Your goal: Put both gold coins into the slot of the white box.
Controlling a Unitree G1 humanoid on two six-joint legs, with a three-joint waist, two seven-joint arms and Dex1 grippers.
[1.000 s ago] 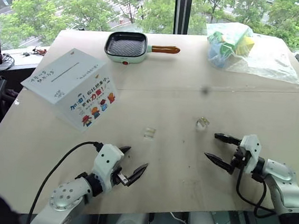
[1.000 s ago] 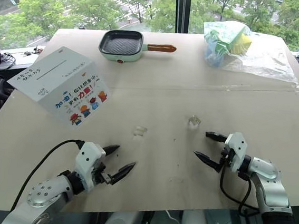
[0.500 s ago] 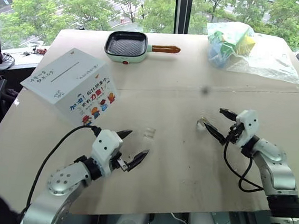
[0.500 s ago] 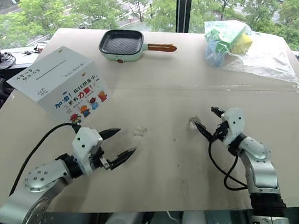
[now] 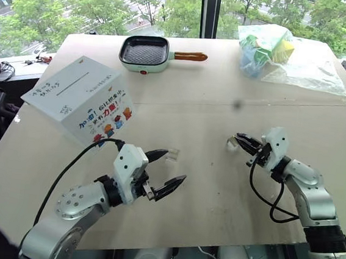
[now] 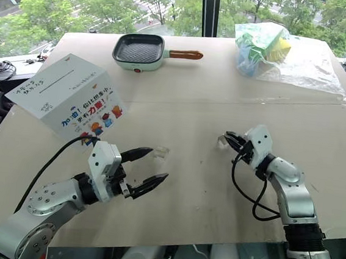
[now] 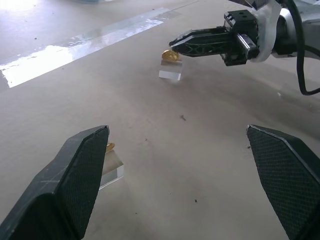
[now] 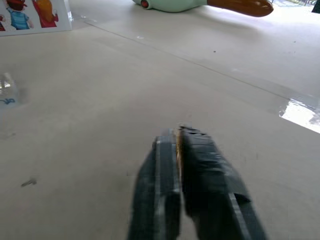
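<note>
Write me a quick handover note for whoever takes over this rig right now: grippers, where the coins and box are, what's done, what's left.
Right gripper: shut on a gold coin right above its clear block.
Left gripper: open, empty, hovering near the other gold coin, which sits on a second clear block.
White box: at the table's left side, slot facing up.
Done: one coin gripped.
Left: carry that coin to the slot, then pick up and insert the second. No coin is seen in the box yet.
</note>
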